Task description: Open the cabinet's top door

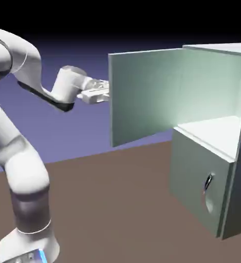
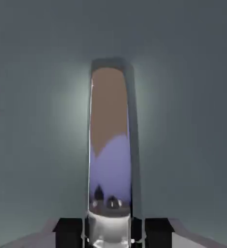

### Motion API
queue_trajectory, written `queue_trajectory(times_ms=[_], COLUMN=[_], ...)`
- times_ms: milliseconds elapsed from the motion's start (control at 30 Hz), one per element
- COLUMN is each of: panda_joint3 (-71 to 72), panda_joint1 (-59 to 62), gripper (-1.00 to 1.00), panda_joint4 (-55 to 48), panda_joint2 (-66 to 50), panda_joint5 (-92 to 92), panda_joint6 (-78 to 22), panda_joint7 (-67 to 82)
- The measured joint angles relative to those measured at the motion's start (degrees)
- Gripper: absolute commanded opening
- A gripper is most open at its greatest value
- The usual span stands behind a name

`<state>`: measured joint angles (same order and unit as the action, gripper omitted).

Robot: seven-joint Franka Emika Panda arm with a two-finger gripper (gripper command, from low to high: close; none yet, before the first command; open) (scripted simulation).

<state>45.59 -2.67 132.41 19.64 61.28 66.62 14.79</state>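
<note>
In the exterior view, the pale grey-green cabinet (image 1: pixel 240 200) stands toward three and four o'clock from the middle of the picture. Its top door (image 1: pixel 145 97) is swung well out from the front, reaching from the hinge side toward nine o'clock, with its inner face showing. The pale upper compartment (image 1: pixel 215 134) lies exposed at about three o'clock. Below it, the lower door (image 1: pixel 186 169) is closed, its small curved handle (image 1: pixel 204 195) at four o'clock; nothing touches it, and the task does not ask for it.

The gripper (image 1: pixel 96 92) is at eleven o'clock, at the outer side of the top door, and the panel hides its tips. The hand view shows them: they are clenched around the long silver handle (image 2: pixel 109 164), which runs from near twelve o'clock down to six, where it passes between the fingertips.

The main work looks done: the door is open wide enough to see and reach inside. What remains, I judge, is at most a little more swing if a fuller opening is wanted, then letting go of the handle. Backing off before the fingers part could drag the door along.
</note>
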Motion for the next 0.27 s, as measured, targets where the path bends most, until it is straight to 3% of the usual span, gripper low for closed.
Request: queue_trajectory(times_ms=[267], panda_joint3=[7.09], panda_joint1=[1.35], gripper=[-1.0], panda_joint4=[-13.83], panda_joint2=[-16.61], panda_joint5=[-1.03], panda_joint6=[-18.71], panda_joint7=[-7.08])
